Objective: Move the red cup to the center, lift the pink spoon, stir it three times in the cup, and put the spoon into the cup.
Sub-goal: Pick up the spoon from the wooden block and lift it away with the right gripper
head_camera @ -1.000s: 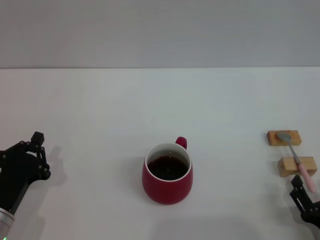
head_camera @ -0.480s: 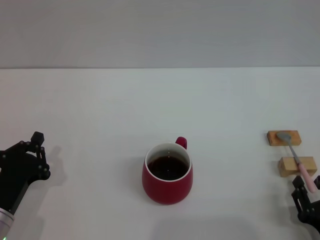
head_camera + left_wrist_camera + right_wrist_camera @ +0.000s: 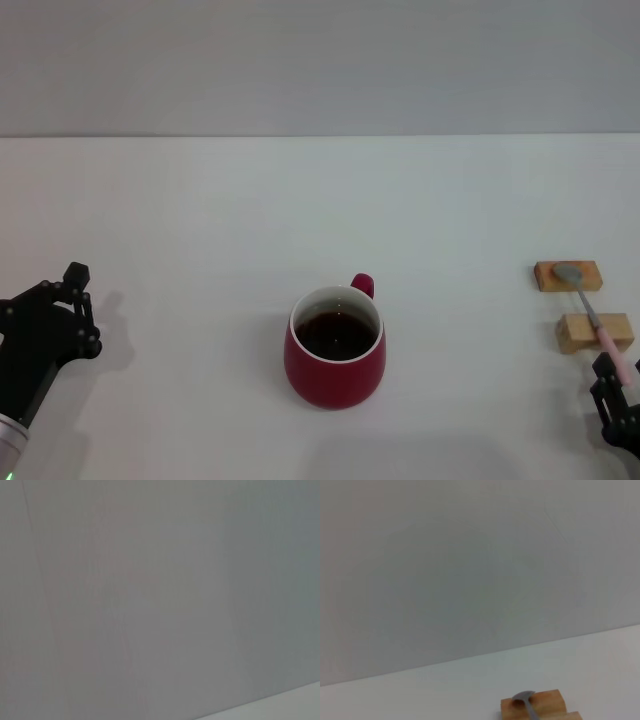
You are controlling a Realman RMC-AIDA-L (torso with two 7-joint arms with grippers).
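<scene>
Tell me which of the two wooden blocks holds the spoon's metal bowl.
The farther wooden block, the darker tan one. The pink spoon has its grey bowl on it, while the nearer, paler block beside the right gripper carries only the handle.

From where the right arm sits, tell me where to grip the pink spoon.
Grip the pink spoon on its pink handle end, level from the near side. It lies bridged across two wooden blocks, bowl away from the robot, and the handle overhangs the near block toward the right gripper, leaving room for the jaws.

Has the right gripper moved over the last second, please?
No: the right gripper has stayed in place beside the nearer wooden block; only its jaws have narrowed.
</scene>
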